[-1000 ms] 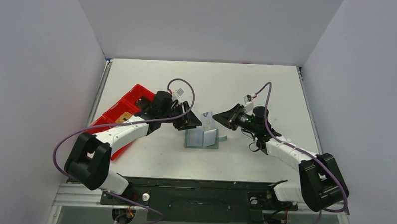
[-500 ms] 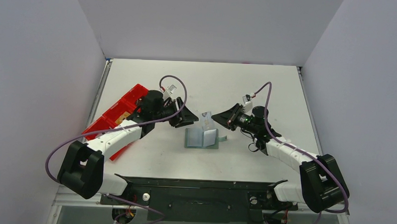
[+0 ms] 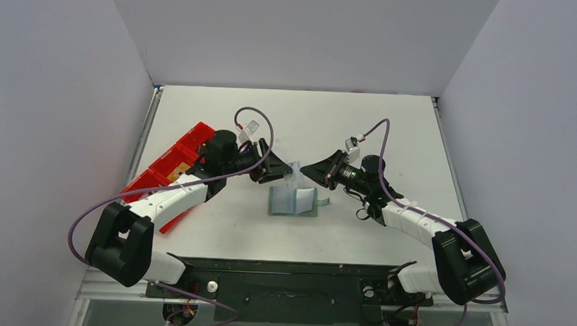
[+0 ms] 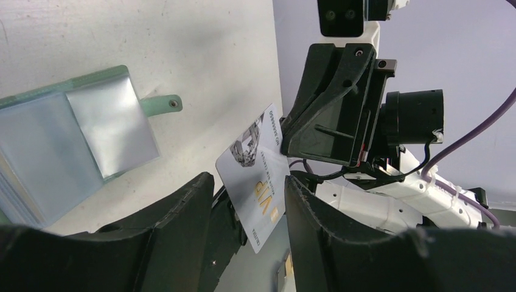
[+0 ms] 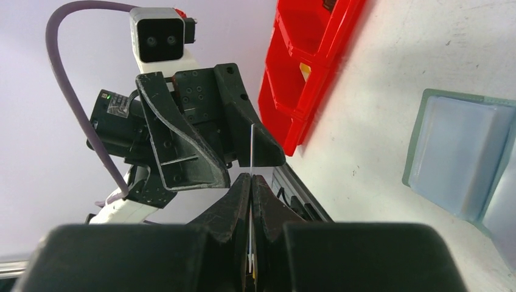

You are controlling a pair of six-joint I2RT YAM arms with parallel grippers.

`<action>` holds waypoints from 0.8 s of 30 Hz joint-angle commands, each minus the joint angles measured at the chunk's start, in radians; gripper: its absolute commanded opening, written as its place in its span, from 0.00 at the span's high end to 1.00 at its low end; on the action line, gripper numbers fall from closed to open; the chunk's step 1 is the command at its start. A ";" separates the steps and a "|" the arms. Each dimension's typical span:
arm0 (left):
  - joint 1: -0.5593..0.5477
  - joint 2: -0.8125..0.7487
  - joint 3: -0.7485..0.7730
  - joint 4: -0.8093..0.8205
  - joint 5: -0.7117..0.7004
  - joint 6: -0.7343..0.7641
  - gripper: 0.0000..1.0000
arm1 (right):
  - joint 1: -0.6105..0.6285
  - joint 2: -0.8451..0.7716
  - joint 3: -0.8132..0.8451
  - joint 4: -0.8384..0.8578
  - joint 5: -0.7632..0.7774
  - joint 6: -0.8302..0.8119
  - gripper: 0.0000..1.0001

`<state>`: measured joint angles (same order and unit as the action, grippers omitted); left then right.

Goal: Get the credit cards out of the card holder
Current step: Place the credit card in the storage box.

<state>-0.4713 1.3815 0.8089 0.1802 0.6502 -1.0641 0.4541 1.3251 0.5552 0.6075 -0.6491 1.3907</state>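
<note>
Top ext, 1 card held, 1 holder

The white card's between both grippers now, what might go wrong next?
One: only the shut right gripper holds the thin white VIP card; the left gripper stands open around it, so an early release would probably drop it. Two: the card sits tilted between those open jaws, so closing might twist it.
</note>
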 commanded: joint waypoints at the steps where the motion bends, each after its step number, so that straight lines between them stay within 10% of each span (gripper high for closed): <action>1: 0.003 0.008 -0.003 0.094 0.036 -0.022 0.58 | 0.011 0.007 0.043 0.096 -0.011 0.023 1.00; 14: 0.003 0.031 -0.025 0.174 0.048 -0.069 1.00 | 0.035 0.013 0.057 0.050 -0.005 -0.027 1.00; 19: 0.003 0.013 -0.005 0.085 0.002 -0.027 1.00 | 0.042 -0.049 0.127 -0.247 0.079 -0.213 0.34; 24: 0.005 -0.039 0.022 -0.084 -0.095 0.066 1.00 | 0.041 -0.111 0.185 -0.507 0.207 -0.344 0.23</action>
<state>-0.4686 1.4014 0.7860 0.2165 0.6399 -1.0924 0.4927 1.2896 0.6693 0.3183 -0.5690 1.2003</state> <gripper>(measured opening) 0.006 0.758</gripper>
